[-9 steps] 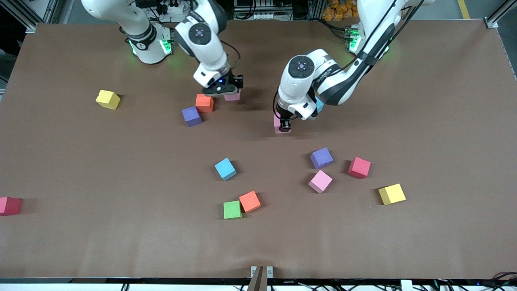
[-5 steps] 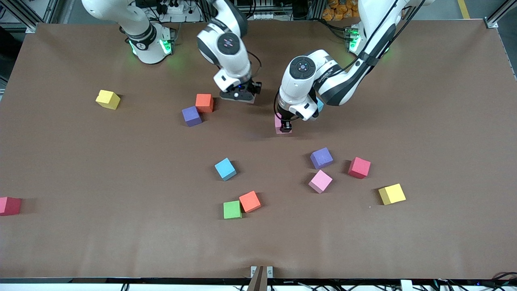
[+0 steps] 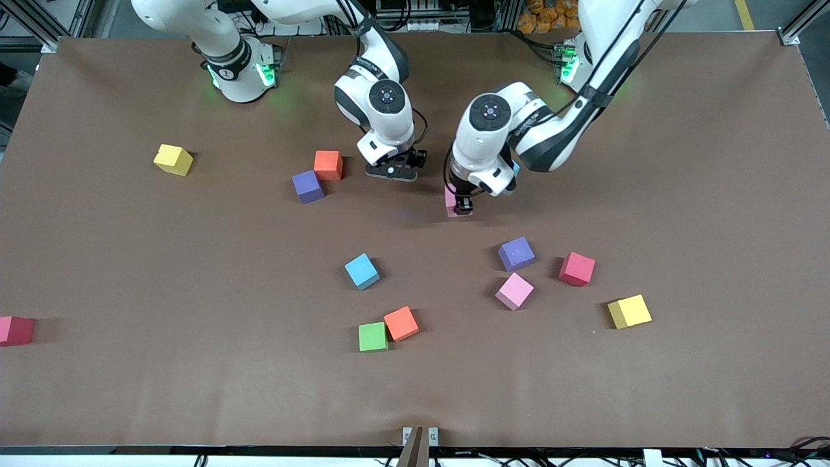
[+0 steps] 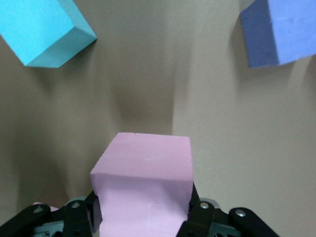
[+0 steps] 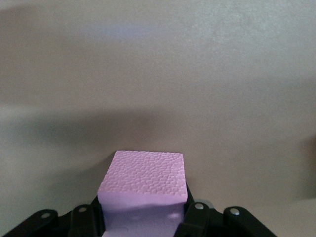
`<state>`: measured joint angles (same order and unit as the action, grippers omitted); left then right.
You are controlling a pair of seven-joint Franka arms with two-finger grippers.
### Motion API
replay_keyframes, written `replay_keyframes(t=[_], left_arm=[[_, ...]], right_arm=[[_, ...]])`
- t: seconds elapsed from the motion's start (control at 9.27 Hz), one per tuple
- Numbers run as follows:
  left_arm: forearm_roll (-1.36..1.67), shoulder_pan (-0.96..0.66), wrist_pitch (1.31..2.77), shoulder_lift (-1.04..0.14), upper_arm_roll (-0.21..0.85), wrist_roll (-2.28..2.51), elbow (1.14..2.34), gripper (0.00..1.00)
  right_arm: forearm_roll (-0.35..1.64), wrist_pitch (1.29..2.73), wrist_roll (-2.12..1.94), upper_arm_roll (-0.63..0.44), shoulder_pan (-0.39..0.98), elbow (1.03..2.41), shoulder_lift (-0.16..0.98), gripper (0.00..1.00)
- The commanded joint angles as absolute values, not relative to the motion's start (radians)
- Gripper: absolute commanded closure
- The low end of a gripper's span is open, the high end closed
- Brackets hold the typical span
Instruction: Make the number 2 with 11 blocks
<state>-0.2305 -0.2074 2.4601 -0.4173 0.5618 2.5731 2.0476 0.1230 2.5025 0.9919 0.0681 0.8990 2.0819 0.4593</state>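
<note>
A pink block [image 4: 143, 182] sits clamped between the left gripper's [image 3: 461, 209] fingers [image 4: 200, 217], low over the tabletop [image 3: 194, 259], with a blue block [image 4: 42, 29] and a purple block [image 4: 279, 32] lying ahead of the fingertips. A second pink block [image 5: 143, 185] is clamped between the right gripper's [image 3: 391, 171] fingers [image 5: 195, 215], above bare tabletop beside an orange block [image 3: 328, 165].

My front camera looks down across the whole table [image 3: 648, 402] toward both bases, while each wrist camera sits close over its own pink block, a mid-table patch the front view shares.
</note>
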Motion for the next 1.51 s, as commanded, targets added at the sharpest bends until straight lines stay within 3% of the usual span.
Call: replay_keyframes(t=[0.0,0.32,0.43,0.54,0.65,0.75,0.86,0.97,1.4], left_arm=[[-0.229,-0.179,2.445,-0.377,0.575,2.565,2.072,1.00],[-0.225,-0.169,2.445,-0.376,0.575,2.568,2.071,1.00],[-0.225,-0.169,2.445,-0.376,0.575,2.572,2.069,1.00],[-0.225,-0.169,2.445,-0.376,0.575,2.572,2.071,1.00],[-0.225,-0.170,2.445,-0.377,0.577,2.572,2.069,1.00],[-0.224,-0.170,2.445,-0.377,0.578,2.572,2.071,1.00],[-0.225,-0.169,2.445,-0.377,0.578,2.574,2.069,1.00],[-0.224,-0.169,2.445,-0.377,0.578,2.574,2.069,1.00],[-0.222,-0.169,2.445,-0.377,0.578,2.577,2.071,1.00]], right_arm=[[0.107,2.516,0.934,0.064,0.908,2.080,0.477,1.00],[0.109,2.517,0.861,0.066,0.908,2.083,0.477,1.00],[0.109,2.525,0.859,0.066,0.908,2.082,0.477,0.67],[0.109,2.523,0.859,0.064,0.907,2.083,0.476,0.59],[0.109,2.516,0.861,0.064,0.904,2.083,0.472,0.59],[0.109,2.514,0.862,0.064,0.904,2.083,0.469,0.44],[0.109,2.511,0.867,0.064,0.902,2.083,0.468,0.19],[0.110,2.507,0.871,0.064,0.900,2.083,0.463,0.08],[0.117,2.451,0.894,0.058,0.884,2.080,0.410,0.03]])
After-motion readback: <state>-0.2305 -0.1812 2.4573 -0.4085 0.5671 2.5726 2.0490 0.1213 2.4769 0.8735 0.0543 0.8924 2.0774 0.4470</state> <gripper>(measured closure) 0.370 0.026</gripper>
